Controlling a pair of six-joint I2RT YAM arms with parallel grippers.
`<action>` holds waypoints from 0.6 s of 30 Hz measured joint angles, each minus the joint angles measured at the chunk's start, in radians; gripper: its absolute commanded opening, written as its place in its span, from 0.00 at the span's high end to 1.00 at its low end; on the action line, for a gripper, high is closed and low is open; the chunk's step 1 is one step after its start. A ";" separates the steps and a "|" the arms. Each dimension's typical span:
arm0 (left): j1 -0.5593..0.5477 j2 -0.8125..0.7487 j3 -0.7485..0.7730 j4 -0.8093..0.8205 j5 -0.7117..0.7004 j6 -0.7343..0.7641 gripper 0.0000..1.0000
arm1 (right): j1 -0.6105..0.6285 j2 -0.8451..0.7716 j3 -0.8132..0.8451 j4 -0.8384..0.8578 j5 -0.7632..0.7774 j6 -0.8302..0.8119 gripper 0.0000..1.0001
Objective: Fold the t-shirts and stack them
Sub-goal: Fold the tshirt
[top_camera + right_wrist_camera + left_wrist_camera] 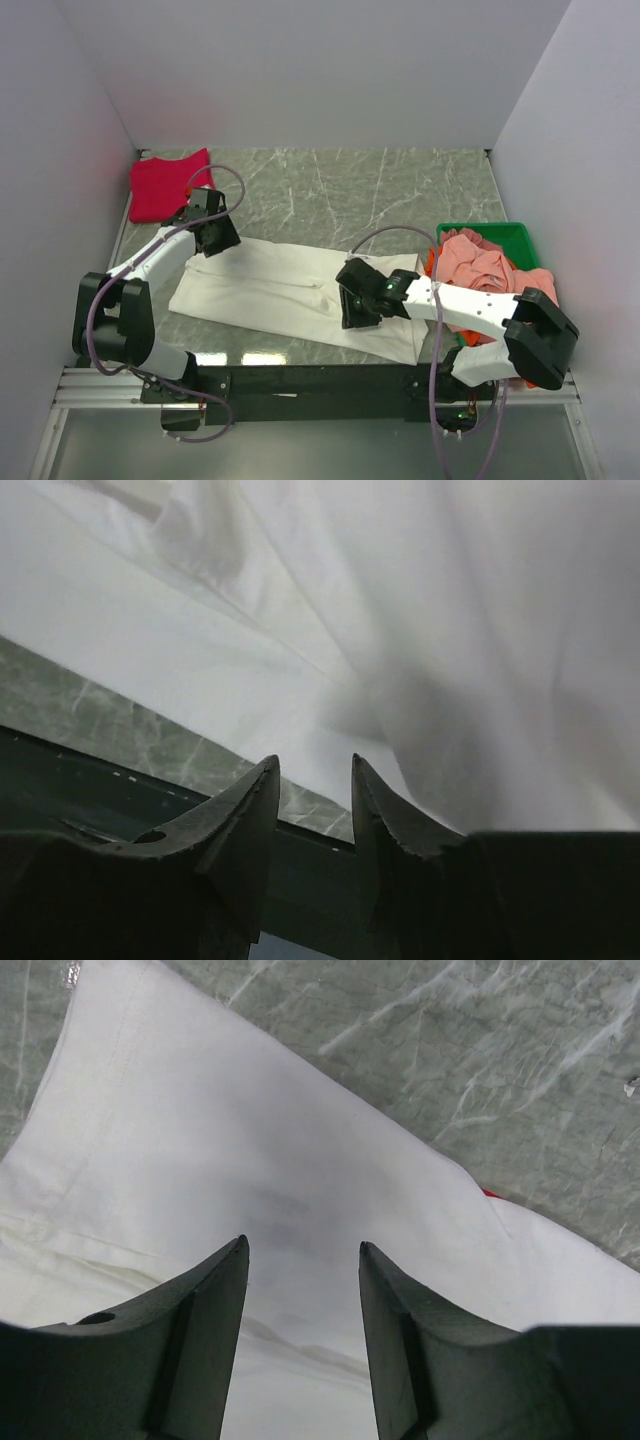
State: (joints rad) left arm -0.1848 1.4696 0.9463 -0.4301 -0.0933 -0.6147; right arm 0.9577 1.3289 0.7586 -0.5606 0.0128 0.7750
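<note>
**A:** Where does the white t-shirt (290, 290) lie?

**B:** It lies flat on the worktop (380, 190) as a long folded band. It runs from the left-middle part down to the near edge on the right side.

**A:** And the left gripper (302, 1250)?

**B:** It hangs over the far left end of this band, pointing down at the cloth. Its fingers (210, 1305) stand well apart. Between them I see only the white cloth below, so they hold nothing.

**A:** What about the right gripper (313, 765)?

**B:** It is above the right part of the same shirt, close to the near edge of the worktop. Its fingers (235, 820) are partly open, with a narrower gap than on the left side. No cloth is caught between the tips. Through the gap one sees the hem of the shirt and the worktop edge.

**A:** Where are the other shirts?

**B:** The crimson t-shirt (165, 185) lies in the far left corner, well apart from the white one. The salmon-pink t-shirt (485, 265) is heaped in the green bin (490, 231) at the right edge. The orange t-shirt (432, 262) shows at the left side of that heap, mostly hidden.
</note>
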 measured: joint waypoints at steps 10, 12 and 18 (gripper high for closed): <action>0.000 0.000 -0.011 0.007 0.003 0.000 0.46 | -0.023 0.059 0.000 -0.092 0.130 0.020 0.55; 0.000 0.001 -0.011 0.008 0.004 0.000 0.46 | -0.027 0.064 0.000 -0.105 0.148 0.020 0.55; 0.000 0.001 -0.011 0.008 0.008 0.000 0.45 | -0.031 0.076 0.001 -0.130 0.199 0.019 0.64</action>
State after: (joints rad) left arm -0.1848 1.4708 0.9348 -0.4225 -0.0856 -0.6144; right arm 0.9272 1.4052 0.7593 -0.6903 0.2115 0.7937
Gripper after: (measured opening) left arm 0.546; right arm 0.414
